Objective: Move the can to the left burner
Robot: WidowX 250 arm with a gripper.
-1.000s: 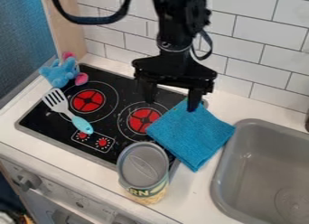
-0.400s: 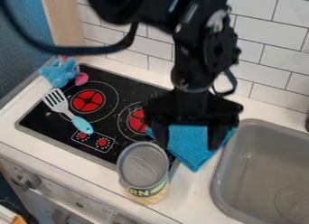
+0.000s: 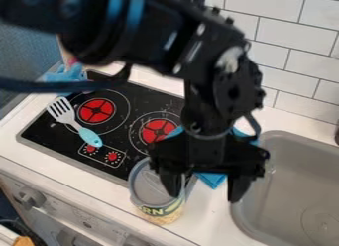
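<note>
"Where's the can point(image 3: 157, 198)?"

"Upright at the front right corner of the stove point(image 3: 49, 136), by the counter point(image 3: 206, 213). The gripper point(image 3: 205, 195) is just to its right in the view, fingers spread wide and grasping nothing. One finger overlaps the can's edge; I can't tell whether they touch."

"How will it handle?"

"Stiff, I'd say, and smooth enough to slip if pinched off-centre. Weight is a guess (full or empty, the outside doesn't tell), so I'd treat it as fairly heavy."

"Where would you take hold?"

"Round the sides, near mid-height, one finger on each flank. It's broad, so the gripper needs to shift across and centre over it before coming down, or a fingertip may land on the lid point(image 3: 147, 183) and tip it."

"And then?"

"Squeeze firmly, lift level and carry it to the left burner point(image 3: 88, 109). Mind the spatula point(image 3: 90, 137) lying beside that burner."
</note>
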